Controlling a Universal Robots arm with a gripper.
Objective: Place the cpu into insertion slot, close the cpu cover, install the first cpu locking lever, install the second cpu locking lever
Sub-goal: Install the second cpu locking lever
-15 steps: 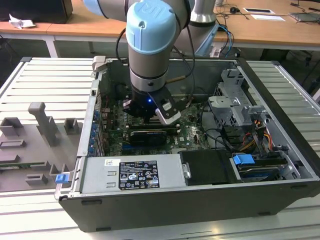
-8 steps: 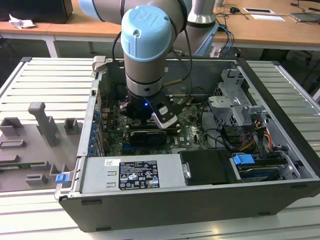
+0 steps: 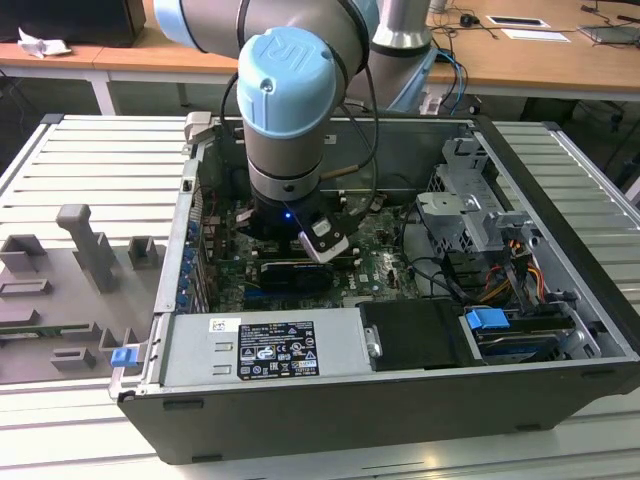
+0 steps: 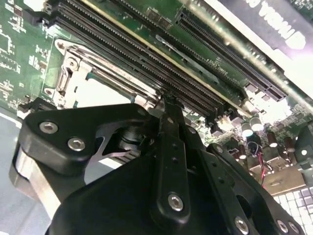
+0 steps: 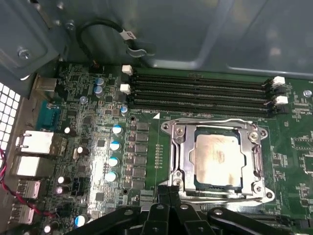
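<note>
First wrist view: cpu (image 5: 217, 156) seated, cpu cover (image 5: 217, 159) closed.

Arm (image 3: 290, 110) pointing down, claw (image 5: 168, 188) seemingly closed

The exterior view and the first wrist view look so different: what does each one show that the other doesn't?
Exterior view alone: the robot arm reaching down into the open computer case, with the grey drive cage at the exterior view's right and the grey slatted table around it.

First wrist view alone: a close look at the cpu lying in the insertion slot with the cpu cover framing it, and the long black memory slots beside it.

Both: the green circuit board and the gripper low over it.
</note>
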